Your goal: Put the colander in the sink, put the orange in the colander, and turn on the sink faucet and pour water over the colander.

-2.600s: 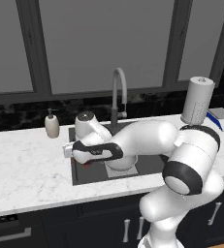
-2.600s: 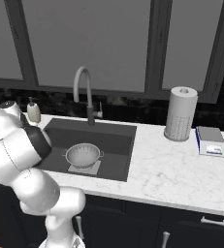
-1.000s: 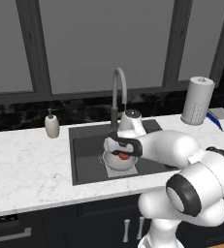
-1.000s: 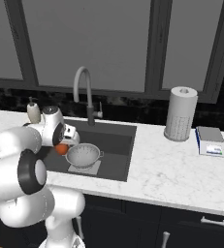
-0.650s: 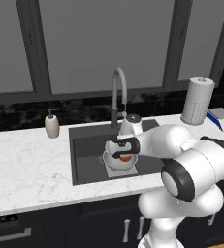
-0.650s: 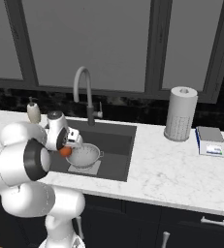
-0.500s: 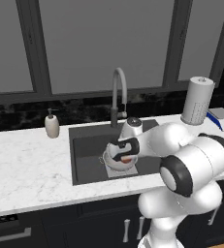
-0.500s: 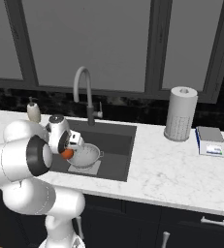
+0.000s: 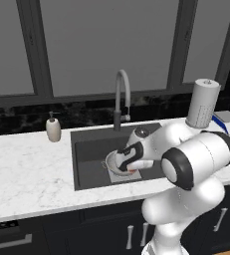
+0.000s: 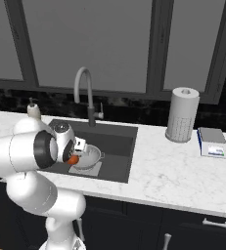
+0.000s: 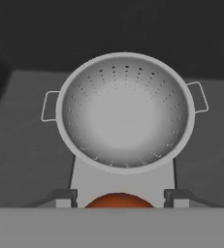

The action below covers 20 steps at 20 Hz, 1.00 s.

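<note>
Colander sits upright in the sink, on the light grey square at the basin's bottom, bowl empty. Orange is clamped between the fingers of the gripper, held just above the colander's near rim, over the sink. Sink faucet stands behind the basin; soap dispenser on the bench to its left.

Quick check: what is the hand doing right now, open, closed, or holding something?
Hand: closed on the orange, just above the colander in the sink.
</note>
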{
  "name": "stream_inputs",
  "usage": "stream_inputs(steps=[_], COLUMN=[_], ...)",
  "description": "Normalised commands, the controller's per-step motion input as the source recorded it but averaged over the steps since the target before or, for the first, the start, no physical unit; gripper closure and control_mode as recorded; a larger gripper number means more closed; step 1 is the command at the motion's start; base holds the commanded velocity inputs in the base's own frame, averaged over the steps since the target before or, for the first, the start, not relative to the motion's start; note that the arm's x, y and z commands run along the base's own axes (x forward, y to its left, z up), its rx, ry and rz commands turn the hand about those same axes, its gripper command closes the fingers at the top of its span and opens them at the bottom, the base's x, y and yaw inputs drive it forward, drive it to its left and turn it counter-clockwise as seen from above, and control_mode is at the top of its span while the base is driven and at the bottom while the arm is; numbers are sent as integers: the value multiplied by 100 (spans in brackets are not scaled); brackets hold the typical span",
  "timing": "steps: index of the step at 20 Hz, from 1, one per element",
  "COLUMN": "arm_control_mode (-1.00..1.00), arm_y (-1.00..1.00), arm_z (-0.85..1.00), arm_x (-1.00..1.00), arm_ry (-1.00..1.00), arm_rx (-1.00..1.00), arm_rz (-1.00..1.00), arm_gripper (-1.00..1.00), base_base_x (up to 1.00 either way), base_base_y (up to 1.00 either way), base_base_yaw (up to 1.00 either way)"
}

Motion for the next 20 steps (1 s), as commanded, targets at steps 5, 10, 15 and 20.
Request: stream_inputs(steps=[5, 10, 15, 20], arm_control_mode=[-100, -100, -100, -100], arm_y=[-3, 0, 0, 0], arm_z=[-13, -12, -16, -18], arm_x=[18, 19, 17, 4], arm_ry=[-2, -1, -1, 0], arm_rx=[0, 0, 0, 0], arm_rz=[0, 0, 0, 0], arm_gripper=[100, 100, 100, 100], base_base_x=[0, 0, 0, 0], base_base_y=[0, 0, 0, 0], base_base_yaw=[0, 0, 0, 0])
